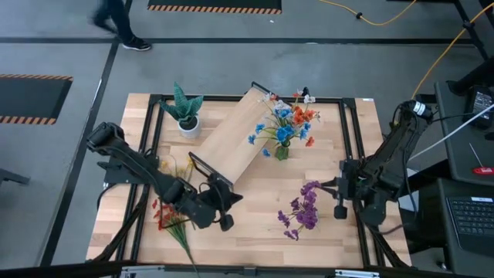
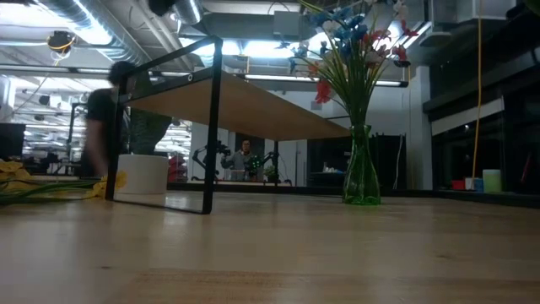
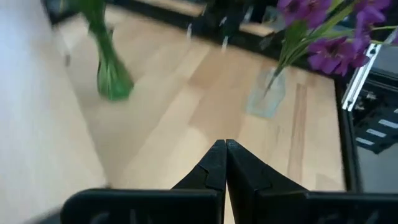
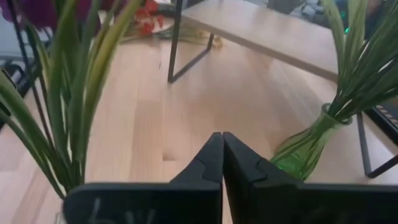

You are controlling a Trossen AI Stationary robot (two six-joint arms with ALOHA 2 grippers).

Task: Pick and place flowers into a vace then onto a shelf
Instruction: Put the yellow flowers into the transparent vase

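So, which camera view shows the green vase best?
The low view: the vase stands whole and upright, stems inside it, nothing in front of it. The high view shows it from above, mostly hidden under blossoms. The left wrist view blurs it. The right wrist view shows it only partly.

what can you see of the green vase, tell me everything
The green vase is small, translucent and glass-like, with a wide rounded base narrowing to a slim neck and flared lip. It stands upright on the wooden table, beside the shelf, near its long edge. It holds a bunch of flowers with thin green stems and blue, red and orange blossoms that spread above it. Neither pincer touches it.
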